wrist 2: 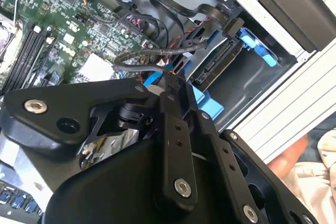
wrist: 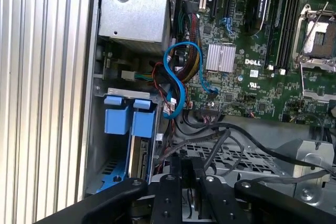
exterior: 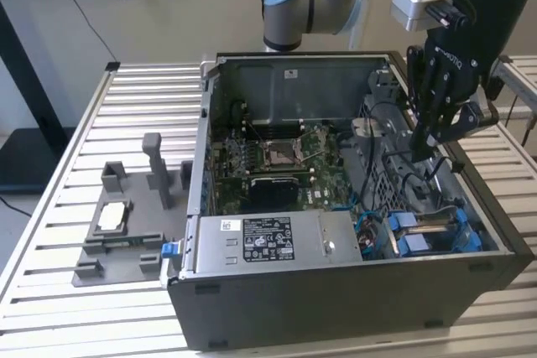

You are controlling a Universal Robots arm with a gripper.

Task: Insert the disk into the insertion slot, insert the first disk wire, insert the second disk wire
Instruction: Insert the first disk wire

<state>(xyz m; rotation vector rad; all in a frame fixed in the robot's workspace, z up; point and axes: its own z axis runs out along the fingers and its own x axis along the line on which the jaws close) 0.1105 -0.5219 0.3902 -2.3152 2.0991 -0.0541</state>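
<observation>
Hovering inside the right-hand part of the open computer case (exterior: 336, 299) on the slatted table (exterior: 143, 90), low among the loose black wires (wrist 2: 152, 51) beside the drive bay. Holding the tool (exterior: 426, 147) narrow, fingertips almost together; cannot tell whether pinching a wire or merely closed. Showing the disk (exterior: 432, 232) seated in the insertion slot (wrist: 97, 129) at the near right corner of the case, blue frame tabs outward, connector edge turned toward the wires. Judging the first step done. Making out no plug on that connector edge in the second wrist view, so judging both disk wires left to insert. Standing nearest the wires, apart from the disk.
</observation>
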